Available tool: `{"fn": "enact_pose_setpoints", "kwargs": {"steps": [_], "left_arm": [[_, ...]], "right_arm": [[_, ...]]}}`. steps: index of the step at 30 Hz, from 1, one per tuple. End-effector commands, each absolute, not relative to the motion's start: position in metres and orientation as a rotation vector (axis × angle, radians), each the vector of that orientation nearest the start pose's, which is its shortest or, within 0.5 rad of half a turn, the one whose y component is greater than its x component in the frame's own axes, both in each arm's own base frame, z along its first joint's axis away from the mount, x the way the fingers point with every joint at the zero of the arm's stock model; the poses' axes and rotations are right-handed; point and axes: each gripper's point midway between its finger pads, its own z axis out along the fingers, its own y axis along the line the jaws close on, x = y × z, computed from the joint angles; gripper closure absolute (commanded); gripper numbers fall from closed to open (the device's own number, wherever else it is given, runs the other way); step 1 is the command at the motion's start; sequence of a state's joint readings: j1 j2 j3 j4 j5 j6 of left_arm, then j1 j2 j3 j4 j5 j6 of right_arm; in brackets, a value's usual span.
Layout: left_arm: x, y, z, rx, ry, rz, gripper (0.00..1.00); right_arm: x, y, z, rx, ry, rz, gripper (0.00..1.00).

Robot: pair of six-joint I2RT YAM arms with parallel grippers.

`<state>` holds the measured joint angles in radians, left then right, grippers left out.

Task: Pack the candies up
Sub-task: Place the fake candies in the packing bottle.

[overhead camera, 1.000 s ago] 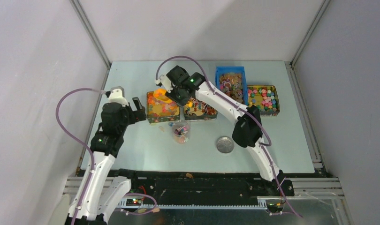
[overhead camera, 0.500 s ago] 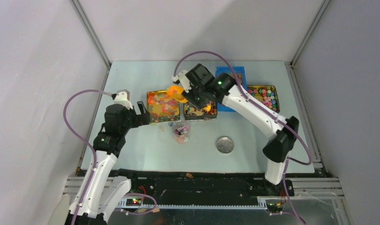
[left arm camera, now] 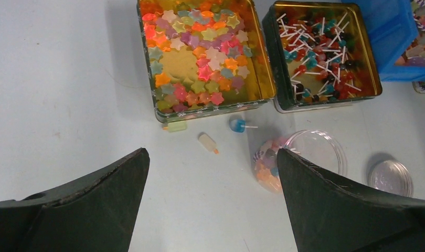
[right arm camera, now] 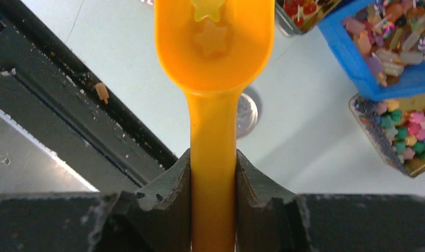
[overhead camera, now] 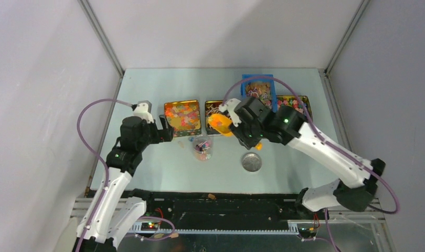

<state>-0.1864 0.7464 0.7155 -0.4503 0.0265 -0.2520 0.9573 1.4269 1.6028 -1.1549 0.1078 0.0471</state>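
My right gripper (right arm camera: 213, 157) is shut on the handle of the orange scoop (right arm camera: 213, 47), whose bowl holds two star candies (right arm camera: 210, 37). In the top view the scoop (overhead camera: 219, 124) hangs just right of and behind the clear cup (overhead camera: 202, 147), which holds a few mixed candies. My left gripper (left arm camera: 212, 153) is open and empty, well above the table left of the cup (left arm camera: 299, 163). The star candies tin (left arm camera: 205, 58) and the lollipop tin (left arm camera: 326, 52) lie beyond it. Three loose candies (left arm camera: 208, 143) lie on the table by the star tin.
The round silver lid (overhead camera: 251, 161) lies right of the cup. A blue bin (overhead camera: 258, 89) of wrapped pieces stands at the back, and a tin of coloured jellies (right arm camera: 404, 136) to its right. One stray candy (right arm camera: 101, 92) sits on the black rail at the near edge.
My right arm has carried the scoop from over the star tin rightward and nearer, and is still moving. My left gripper has edged right toward the cup, still open.
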Motion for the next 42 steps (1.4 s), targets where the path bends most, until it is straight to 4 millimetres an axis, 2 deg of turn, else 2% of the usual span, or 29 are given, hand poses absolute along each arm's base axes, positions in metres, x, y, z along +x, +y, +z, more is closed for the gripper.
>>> {"fn": "enact_pose_setpoints", "kwargs": {"steps": [1,4,9,15,25,29,42], "left_arm": [[0.27,-0.075,0.203,0.004,2.034,-0.329,0.0],[0.271,-0.076,0.203,0.008,2.035,-0.331,0.0],[0.269,-0.077,0.203,0.012,2.036,-0.328,0.0],[0.269,-0.079,0.202,0.021,2.04,-0.321,0.0],[0.268,-0.078,0.203,0.022,2.037,-0.308,0.0],[0.268,-0.079,0.203,0.025,2.035,-0.306,0.0],[0.267,-0.079,0.202,0.028,2.04,-0.276,0.0]], "right_arm": [[0.172,0.223,0.261,-0.987,2.344,0.269,1.0],[0.161,0.211,0.259,-0.984,2.372,0.255,1.0],[0.158,0.21,0.254,-1.04,2.408,0.209,1.0],[0.159,0.229,0.238,-1.171,2.431,0.129,1.0],[0.165,0.267,0.212,-1.324,2.442,0.126,1.0],[0.167,0.28,0.207,-1.372,2.432,0.125,1.0],[0.181,0.28,0.194,-1.442,2.472,-0.092,1.0]]}}
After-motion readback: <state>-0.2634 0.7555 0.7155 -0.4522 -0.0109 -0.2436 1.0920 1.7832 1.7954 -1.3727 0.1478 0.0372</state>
